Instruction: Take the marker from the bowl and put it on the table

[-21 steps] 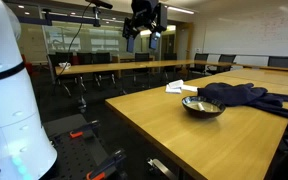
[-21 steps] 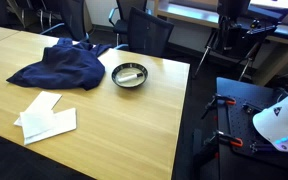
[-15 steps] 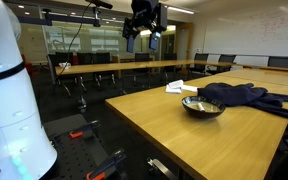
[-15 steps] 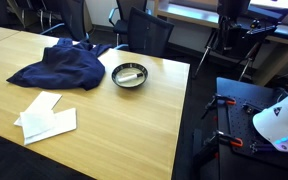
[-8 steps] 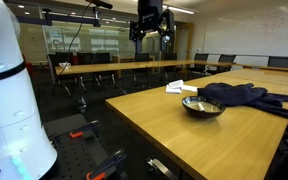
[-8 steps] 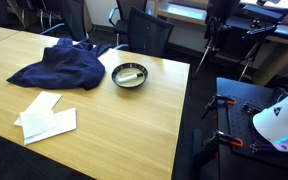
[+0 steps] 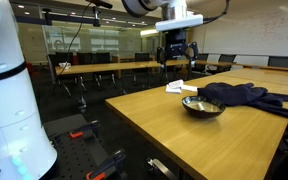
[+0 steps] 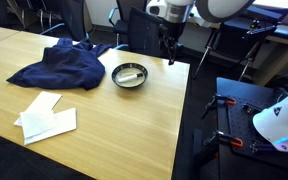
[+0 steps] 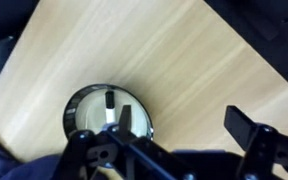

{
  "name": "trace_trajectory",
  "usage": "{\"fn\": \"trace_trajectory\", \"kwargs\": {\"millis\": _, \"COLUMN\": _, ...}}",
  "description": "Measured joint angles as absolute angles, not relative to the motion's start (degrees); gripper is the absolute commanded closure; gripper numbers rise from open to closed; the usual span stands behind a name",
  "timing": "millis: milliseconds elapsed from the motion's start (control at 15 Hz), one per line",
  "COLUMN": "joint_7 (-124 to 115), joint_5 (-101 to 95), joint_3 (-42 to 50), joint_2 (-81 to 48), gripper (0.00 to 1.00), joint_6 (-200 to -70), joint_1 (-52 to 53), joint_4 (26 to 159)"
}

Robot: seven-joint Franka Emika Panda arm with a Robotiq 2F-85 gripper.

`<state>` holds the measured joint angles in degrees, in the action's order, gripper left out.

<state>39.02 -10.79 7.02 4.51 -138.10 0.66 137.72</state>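
Observation:
A black bowl (image 7: 202, 106) (image 8: 130, 75) stands near the table's edge in both exterior views. In the wrist view the bowl (image 9: 82, 104) holds a white marker with a black cap (image 9: 108, 108). My gripper (image 7: 176, 52) (image 8: 168, 45) hangs in the air above and beside the bowl, off its edge-side rim. Its jaws (image 9: 189, 122) are open and empty, with one finger over the bowl's rim and the other over bare wood.
A dark blue cloth (image 8: 62, 66) (image 7: 246, 97) lies next to the bowl. White papers (image 8: 46, 115) (image 7: 180, 87) lie on the wooden table (image 8: 104, 125). Office chairs (image 8: 144, 32) stand beyond the table. A white robot base (image 7: 9, 100) and clamps (image 8: 224, 105) are nearby.
The arm has moved a short way to a spot above the bowl and has come lower. The bowl, cloth and papers have not moved.

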Motion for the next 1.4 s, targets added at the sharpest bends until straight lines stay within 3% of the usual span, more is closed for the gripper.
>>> {"fn": "trace_trajectory", "kwargs": {"millis": 333, "joint_7": 49.8, "joint_5": -4.86, "joint_3": 4.7, "joint_2": -14.04, "gripper": 0.0, "joint_6": -138.95, "joint_1": -1.04, "joint_4": 123.17}}
{"fn": "trace_trajectory", "kwargs": {"millis": 667, "joint_7": 52.9, "joint_5": -3.82, "joint_3": 0.75, "joint_2": -29.86, "gripper": 0.13, "joint_6": -138.7, "joint_1": -6.6, "joint_4": 109.02}}
{"fn": "trace_trajectory", "kwargs": {"millis": 800, "joint_7": 53.07, "joint_5": -3.83, "joint_3": -0.06, "joint_2": -35.02, "gripper": 0.22, "joint_6": -138.05, "joint_1": -8.43, "joint_4": 103.94}}
{"fn": "trace_trajectory", "kwargs": {"millis": 867, "joint_7": 53.48, "joint_5": -3.83, "joint_3": -0.55, "joint_2": -37.24, "gripper": 0.41, "joint_6": -137.66, "joint_1": -9.26, "joint_4": 101.53}}
{"fn": "trace_trajectory", "kwargs": {"millis": 1067, "joint_7": 53.79, "joint_5": -3.84, "joint_3": -1.9, "joint_2": -42.05, "gripper": 0.56, "joint_6": -135.14, "joint_1": -10.73, "joint_4": 95.46}}
{"fn": "trace_trajectory", "kwargs": {"millis": 1400, "joint_7": 53.79, "joint_5": -3.86, "joint_3": -2.23, "joint_2": -45.37, "gripper": 0.95, "joint_6": -131.72, "joint_1": -11.21, "joint_4": 90.19}}
